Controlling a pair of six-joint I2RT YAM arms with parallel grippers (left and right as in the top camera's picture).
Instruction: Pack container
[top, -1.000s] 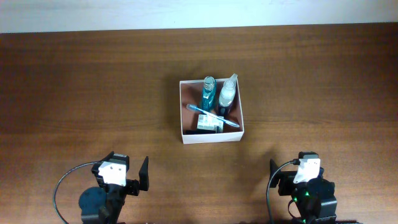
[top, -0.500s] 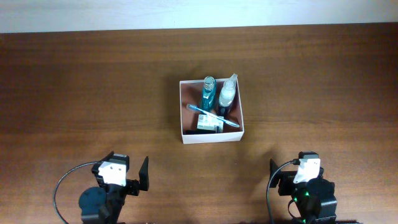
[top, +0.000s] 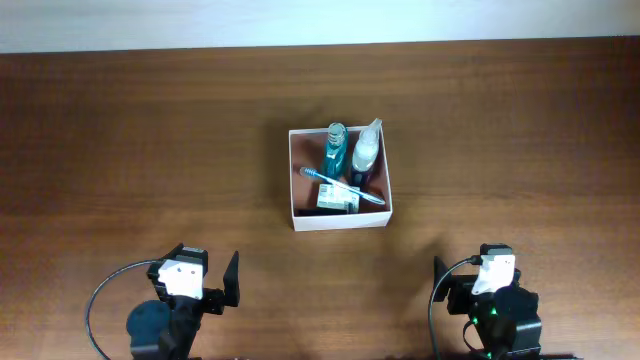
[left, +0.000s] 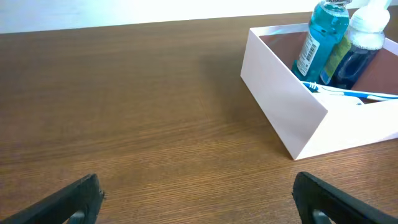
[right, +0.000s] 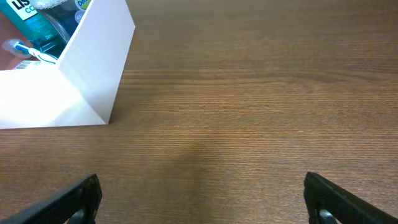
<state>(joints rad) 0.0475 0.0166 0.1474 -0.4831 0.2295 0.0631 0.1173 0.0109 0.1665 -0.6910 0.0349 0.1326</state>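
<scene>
White container (top: 340, 218), well ahead of left gripper (left: 198, 202), right gripper (right: 200, 199), both released, empty

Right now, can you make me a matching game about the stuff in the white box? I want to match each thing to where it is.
Things
1. teal-blue plastic bottle
2. blue-and-white toothbrush
3. square white cardboard box
4. dark bottle with a whitish top

Places
A. holds all the others
B. lies slanted, on the arms' side of both bottles
C. far part of the box, toward the robot's right
D. far part of the box, on the other bottle's left

Pairs: 1-D, 2-B, 3-A, 4-C
</scene>
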